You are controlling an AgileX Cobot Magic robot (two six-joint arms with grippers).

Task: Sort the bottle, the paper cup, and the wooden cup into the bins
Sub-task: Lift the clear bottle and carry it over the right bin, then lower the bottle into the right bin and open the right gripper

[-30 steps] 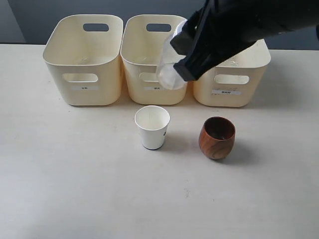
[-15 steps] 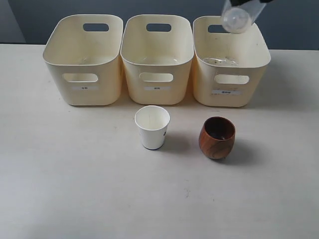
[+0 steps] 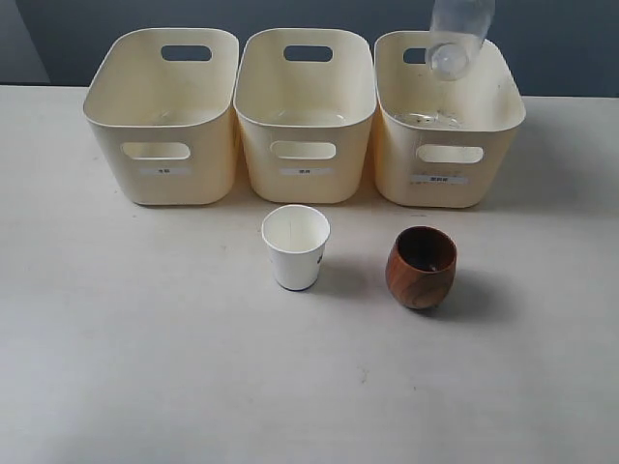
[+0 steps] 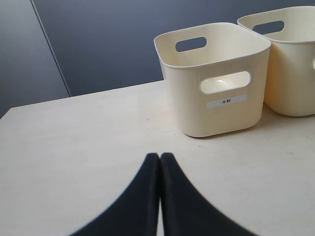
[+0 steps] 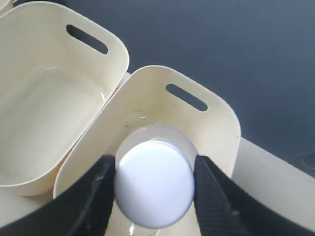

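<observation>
The clear bottle [image 3: 458, 39] hangs base-down over the right bin [image 3: 484, 184], at the top edge of the exterior view. In the right wrist view its white cap [image 5: 154, 183] sits between the black fingers of my right gripper [image 5: 154, 162], which is shut on it above that bin's inside [image 5: 216, 103]. The white paper cup [image 3: 295, 246] and the brown wooden cup [image 3: 422, 268] stand upright on the table in front of the bins. My left gripper [image 4: 160, 157] is shut on nothing, well above the table before the left bin [image 4: 216, 93].
The left bin [image 3: 162, 116] and middle bin [image 3: 305, 116] stand in a row with the right one along the table's back. A dark wall rises behind them. Neither arm shows in the exterior view.
The bottle went from in front of the middle bin up and right to above the right bin. The right arm left the exterior view. The cups stayed put.
</observation>
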